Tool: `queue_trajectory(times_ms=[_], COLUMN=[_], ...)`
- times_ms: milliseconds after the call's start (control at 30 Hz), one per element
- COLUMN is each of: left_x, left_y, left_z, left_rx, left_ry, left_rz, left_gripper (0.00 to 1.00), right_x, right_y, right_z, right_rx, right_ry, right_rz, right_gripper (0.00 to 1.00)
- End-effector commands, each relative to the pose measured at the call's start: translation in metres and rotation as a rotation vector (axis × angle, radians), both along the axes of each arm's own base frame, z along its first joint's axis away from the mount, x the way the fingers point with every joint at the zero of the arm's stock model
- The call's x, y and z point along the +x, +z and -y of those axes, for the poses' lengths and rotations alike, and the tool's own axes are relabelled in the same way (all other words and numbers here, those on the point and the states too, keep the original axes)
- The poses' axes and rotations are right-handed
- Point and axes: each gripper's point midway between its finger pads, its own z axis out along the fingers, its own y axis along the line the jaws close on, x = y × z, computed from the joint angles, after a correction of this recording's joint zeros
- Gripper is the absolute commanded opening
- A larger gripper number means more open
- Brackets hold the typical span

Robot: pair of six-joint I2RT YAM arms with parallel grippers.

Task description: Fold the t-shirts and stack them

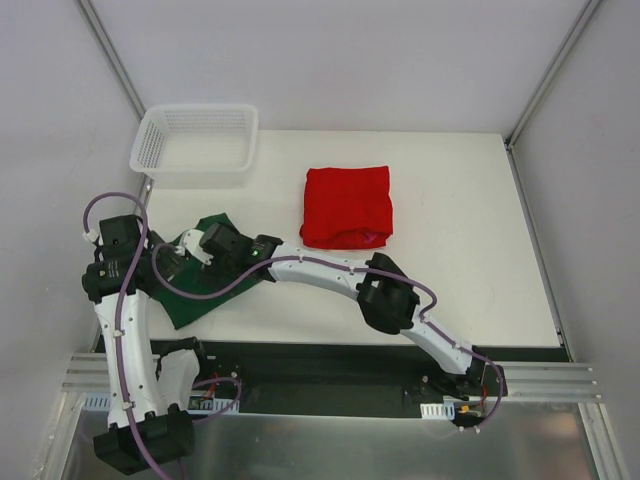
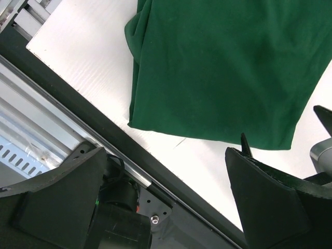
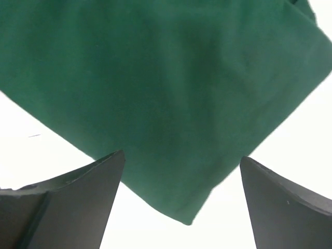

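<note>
The red t-shirt [image 1: 345, 207] lies folded in a rough square near the middle of the table. The dark green t-shirt [image 1: 196, 302] lies flat and folded at the near left, partly hidden under both arms. My left gripper [image 1: 165, 263] hangs over its near-left side, open and empty [image 2: 171, 150], with the green t-shirt [image 2: 223, 67] ahead of the fingertips. My right gripper [image 1: 197, 246] reaches across from the right and stands open [image 3: 182, 155] above one corner of the green t-shirt [image 3: 155, 78], gripping nothing.
A white mesh basket [image 1: 195, 143] stands empty at the back left corner. The table's black near edge and metal rail [image 2: 78, 119] run on the near side of the left gripper. The right arm's elbow [image 1: 385, 295] hovers in front of the red t-shirt.
</note>
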Motion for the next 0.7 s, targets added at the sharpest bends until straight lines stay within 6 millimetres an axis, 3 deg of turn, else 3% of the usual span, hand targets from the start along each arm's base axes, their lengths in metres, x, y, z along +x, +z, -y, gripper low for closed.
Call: queue_trajectory(times_ms=[0,367,533,667], left_x=[-0.002,-0.003,-0.003,-0.003], left_y=[0.0,0.003,0.004,0.003], left_z=[0.006,0.01,0.012,0.014], left_rx=[-0.018,-0.024,-0.029,-0.036], left_ry=[-0.026,-0.045,-0.055,-0.058], left_rz=[0.011,0.033,0.049,0.051], left_gripper=[0.99,0.99,0.99,0.99], right_x=[0.005,0.003,0.001,-0.003], right_y=[0.038,0.007,-0.014,-0.039], right_z=[-0.018,-0.049,-0.05,-0.039], right_rx=[0.077,0.164,0.161,0.108], right_ry=[0.015,0.046,0.044,0.038], right_rz=[0.101,0.062,-0.007,-0.058], right_gripper=[0.96,0.96,0.96,0.96])
